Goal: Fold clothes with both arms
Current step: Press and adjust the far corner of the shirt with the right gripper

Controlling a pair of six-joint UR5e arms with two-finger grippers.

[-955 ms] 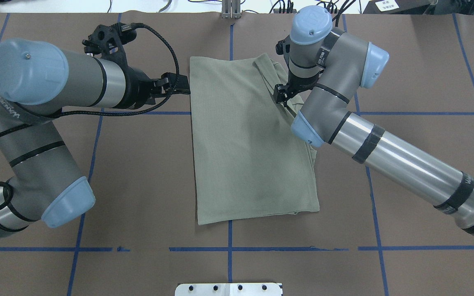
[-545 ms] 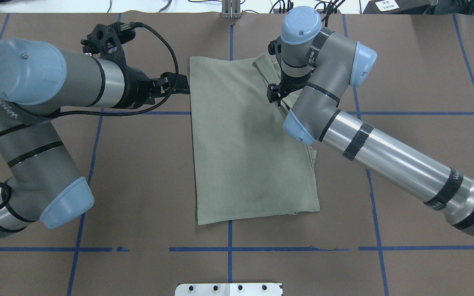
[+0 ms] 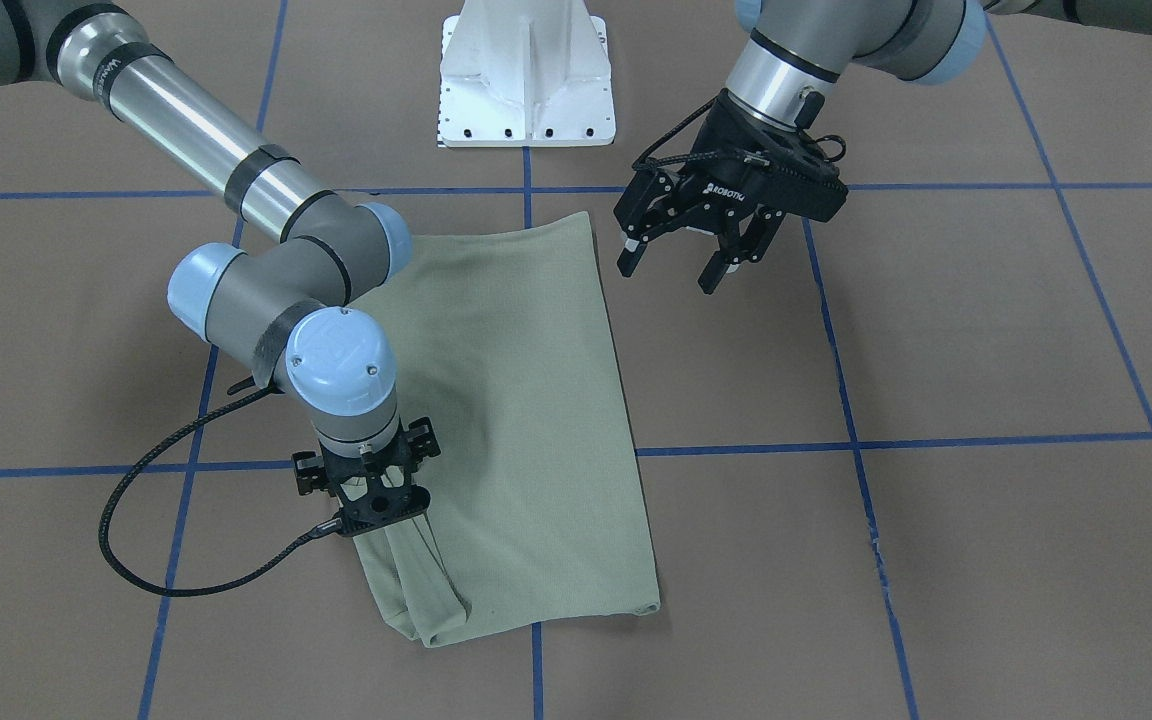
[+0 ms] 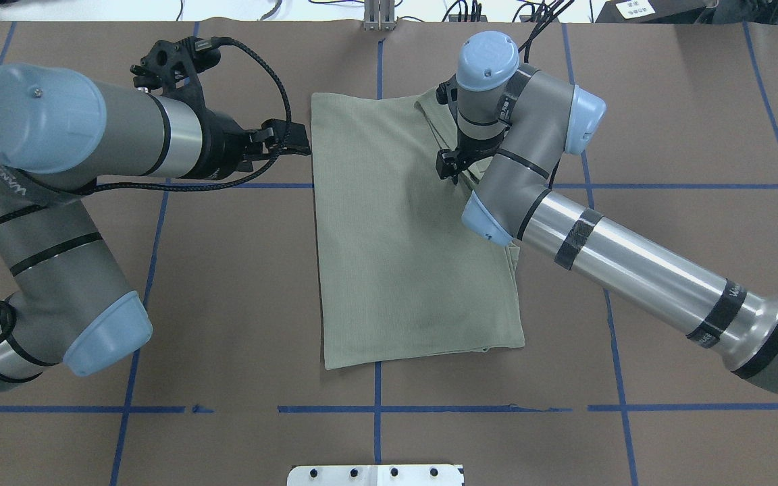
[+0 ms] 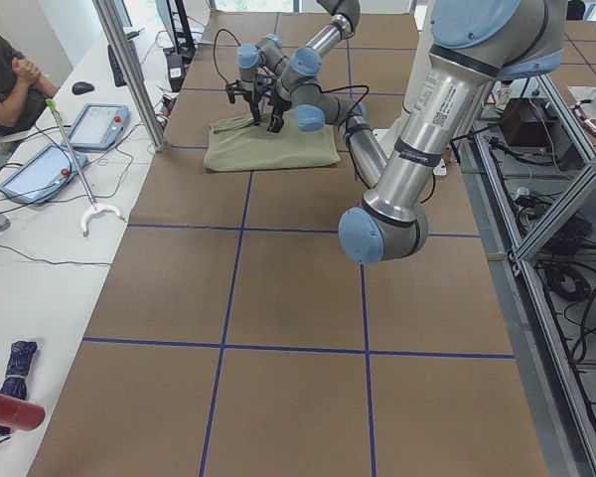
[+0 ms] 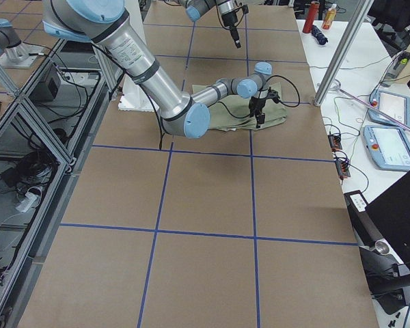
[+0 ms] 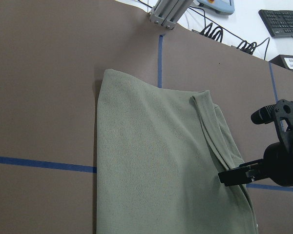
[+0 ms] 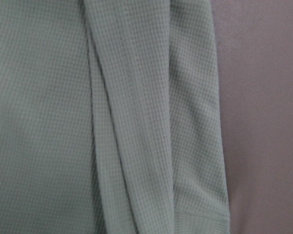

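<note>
The clothes are one sage-green knit shirt (image 4: 409, 256), folded into a long rectangle on the brown table (image 4: 227, 290). My left gripper (image 3: 668, 277) hovers open and empty just off the shirt's far left edge, also seen in the overhead view (image 4: 298, 140). My right gripper (image 4: 448, 165) points straight down over the shirt's far right part, where sleeve folds (image 8: 136, 122) bunch along the edge. The wrist partly hides its fingers, and the right wrist view shows only cloth, but it is open.
The white pedestal base (image 3: 526, 80) stands at the robot's side of the table. Blue tape lines (image 4: 377, 432) grid the brown cover. A seated person (image 5: 5, 75) and tablets (image 5: 99, 124) are at a side desk beyond the table's far edge.
My right wrist has moved down toward the shirt's far right part. The left arm has barely moved and its gripper stays open.
</note>
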